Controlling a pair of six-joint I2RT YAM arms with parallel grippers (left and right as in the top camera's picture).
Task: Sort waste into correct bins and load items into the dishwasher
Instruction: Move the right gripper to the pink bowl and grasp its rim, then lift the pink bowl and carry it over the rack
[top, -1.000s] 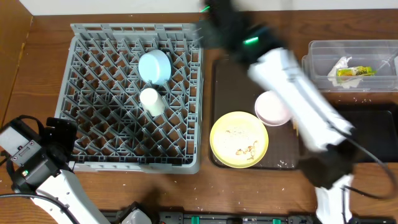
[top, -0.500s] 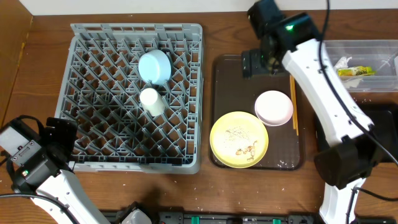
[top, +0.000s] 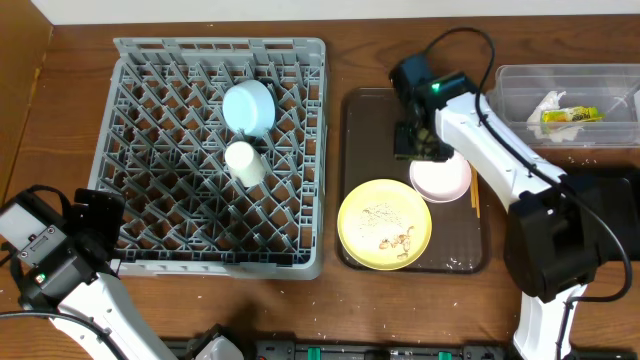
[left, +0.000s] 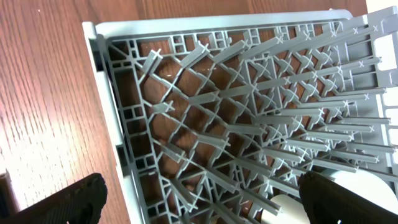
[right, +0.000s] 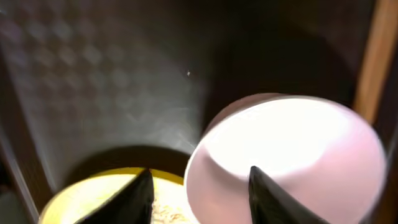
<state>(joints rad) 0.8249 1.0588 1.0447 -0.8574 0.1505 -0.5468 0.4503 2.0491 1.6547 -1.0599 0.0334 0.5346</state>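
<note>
My right gripper (top: 424, 152) hangs low over the brown tray, its jaws apart across the left rim of the pale pink bowl (top: 446, 178) (right: 292, 149). One finger is inside the bowl and the other outside, with a gap to the rim. The yellow plate (top: 385, 223) with rice crumbs (top: 388, 238) lies beside it, and the chopsticks (top: 472, 196) lie at the bowl's right. In the grey dishwasher rack (top: 150, 60) sit the blue bowl (top: 249, 106) and the white cup (top: 245, 162). My left gripper (left: 208, 205) is open above the rack's corner (left: 106, 93).
The clear tub (top: 520, 80) at the back right holds the white napkin (top: 548, 103) and the yellow-green wrapper (top: 572, 115). A black tub (top: 610, 190) sits in front of it, partly behind my right arm. The brown tray (top: 368, 120) lies between the rack and the tubs.
My right arm has swung from the back of the table down to the pink bowl, and its jaws have narrowed around the rim. The left arm has not moved.
</note>
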